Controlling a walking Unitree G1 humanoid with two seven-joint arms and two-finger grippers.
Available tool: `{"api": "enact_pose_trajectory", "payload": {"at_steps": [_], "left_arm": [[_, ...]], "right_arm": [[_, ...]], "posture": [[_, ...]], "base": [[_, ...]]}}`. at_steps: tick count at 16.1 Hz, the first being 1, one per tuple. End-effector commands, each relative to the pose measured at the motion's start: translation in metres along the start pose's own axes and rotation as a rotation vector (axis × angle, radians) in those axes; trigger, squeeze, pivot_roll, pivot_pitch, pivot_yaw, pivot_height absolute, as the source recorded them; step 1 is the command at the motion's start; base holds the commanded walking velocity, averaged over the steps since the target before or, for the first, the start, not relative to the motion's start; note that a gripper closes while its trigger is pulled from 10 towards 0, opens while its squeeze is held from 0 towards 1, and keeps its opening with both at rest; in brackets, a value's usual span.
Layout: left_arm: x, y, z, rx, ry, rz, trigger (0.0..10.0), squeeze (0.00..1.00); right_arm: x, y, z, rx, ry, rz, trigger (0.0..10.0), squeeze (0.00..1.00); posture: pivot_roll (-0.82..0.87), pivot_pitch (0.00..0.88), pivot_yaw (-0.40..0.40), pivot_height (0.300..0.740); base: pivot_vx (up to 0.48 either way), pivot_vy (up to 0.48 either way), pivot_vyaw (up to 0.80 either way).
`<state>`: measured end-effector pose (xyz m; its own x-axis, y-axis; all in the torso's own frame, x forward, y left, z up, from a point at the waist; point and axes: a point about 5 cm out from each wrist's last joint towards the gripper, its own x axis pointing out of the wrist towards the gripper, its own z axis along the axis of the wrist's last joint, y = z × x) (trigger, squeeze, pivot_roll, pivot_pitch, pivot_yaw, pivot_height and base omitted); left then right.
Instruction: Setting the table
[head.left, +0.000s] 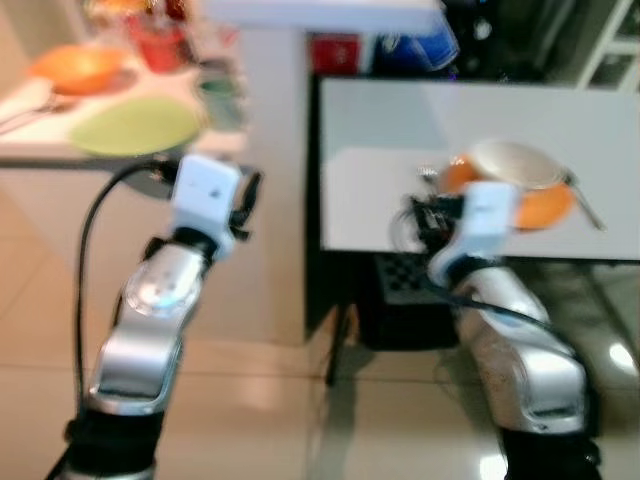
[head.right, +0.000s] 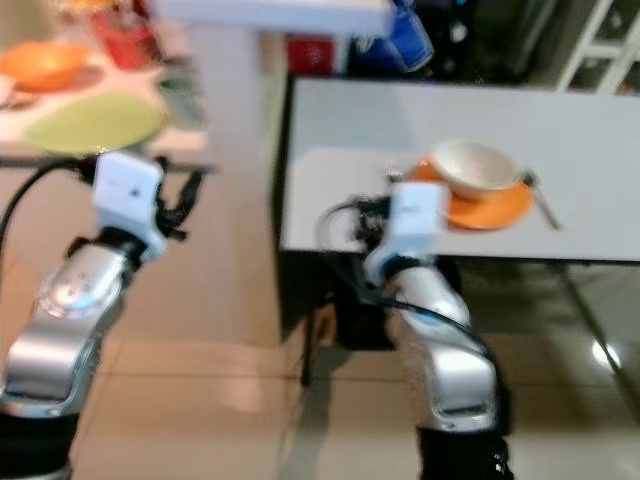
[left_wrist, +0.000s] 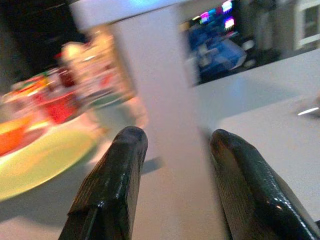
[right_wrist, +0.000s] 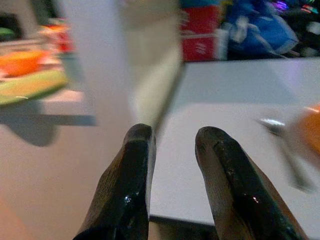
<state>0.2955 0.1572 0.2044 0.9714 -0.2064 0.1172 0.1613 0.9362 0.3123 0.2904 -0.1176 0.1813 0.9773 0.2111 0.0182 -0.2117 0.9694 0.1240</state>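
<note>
**Q:** Silver arms are closest to the camera, so where are the grippers, and are they holding anything?

**A:** Both are raised over the tan floor (head.left: 270, 400), holding nothing. The left gripper (left_wrist: 175, 145) has its two black fingers (left_wrist: 117, 175) apart with only air between them, and it's pointed at the white pillar (head.left: 275, 150). The right gripper (right_wrist: 172, 137) is just in front of the near edge of the grey table (head.left: 400, 140), fingers parted a little, also holding nothing.

**Q:** And the table-setting stuff?

**A:** Taking the pillar as the landmark: to its right, the grey table carries an orange plate (head.right: 500, 208) with a white bowl (head.right: 478, 165) sitting on it. A spoon (head.right: 543, 202) lies just beside the plate on the far side from the pillar. To the pillar's left there's a white counter (head.left: 25, 145) with a green plate (head.left: 135, 125), an orange bowl (head.left: 75, 68) behind it and a red container (head.left: 160, 42).

**Q:** Any labels you can read?

**A:** Nope, everything's motion-blurred. There's a red box (right_wrist: 200, 42) and a blue bag (right_wrist: 260, 30) behind the table, but any print is mush.

**Q:** Do the views differ?

**A:** The head views show the white wrist housings (head.left: 205, 190) and a black cable (head.left: 95, 230) on the left arm. The wrist views show the finger gaps properly.
</note>
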Motion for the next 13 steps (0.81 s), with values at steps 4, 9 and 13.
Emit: {"api": "enact_pose_trajectory", "payload": {"at_steps": [4,9,13], "left_arm": [[0.0028,-0.0002,0.0030,0.004,-0.008,0.015,10.0,0.00],[0.0013,-0.0020,0.0025,0.001,-0.007,0.014,10.0,0.00],[0.0015,0.0002,-0.0010,-0.004,0.001,0.043,10.0,0.00]], "right_arm": [[0.0010,-0.0053,-0.0016,-0.018,-0.001,-0.017,10.0,0.00],[0.0040,-0.0093,-0.0046,-0.019,0.002,-0.033,10.0,0.00],[0.0091,-0.0074,-0.0032,-0.019,0.001,-0.023,10.0,0.00]], "posture": [[-0.02,0.000,-0.007,0.740],[-0.01,0.000,-0.015,0.740],[-0.01,0.000,-0.031,0.740]], "base": [[0.000,0.480,0.00],[0.000,0.480,0.00],[0.000,0.480,0.00]]}}
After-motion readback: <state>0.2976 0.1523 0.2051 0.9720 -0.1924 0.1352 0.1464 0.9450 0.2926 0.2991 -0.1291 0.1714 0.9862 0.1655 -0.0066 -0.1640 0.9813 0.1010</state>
